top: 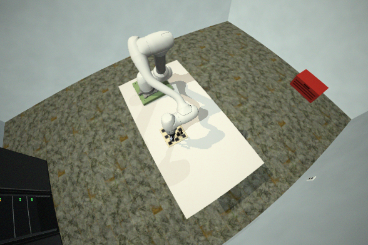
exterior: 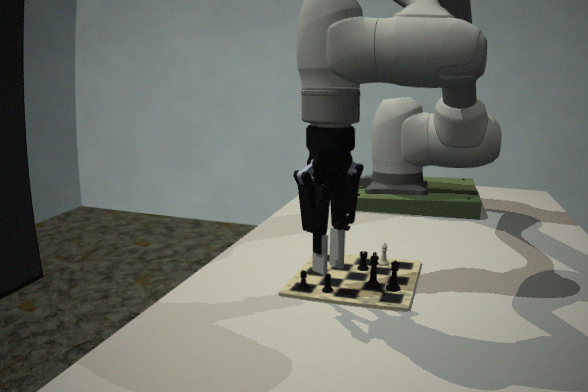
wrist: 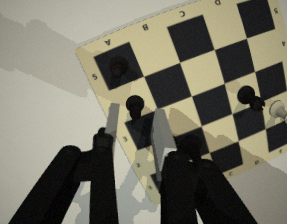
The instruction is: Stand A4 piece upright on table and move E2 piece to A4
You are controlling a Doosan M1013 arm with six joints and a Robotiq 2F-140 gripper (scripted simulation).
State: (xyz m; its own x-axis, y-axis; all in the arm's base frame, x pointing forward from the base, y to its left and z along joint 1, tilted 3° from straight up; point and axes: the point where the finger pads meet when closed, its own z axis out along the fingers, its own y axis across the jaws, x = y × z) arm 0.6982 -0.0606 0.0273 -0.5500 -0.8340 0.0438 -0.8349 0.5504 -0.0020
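A small chessboard lies on the white table. My gripper points straight down over the board's left side, fingertips just above it, with a narrow gap and nothing held. Two black pawns stand at the board's near left; one pawn shows just ahead of my fingers in the wrist view. Three taller black pieces and a white piece stand to the right. A black pawn stands on the A4 square.
The arm's green base plate sits at the far end of the table. A red box and a black cabinet stand on the floor away from the table.
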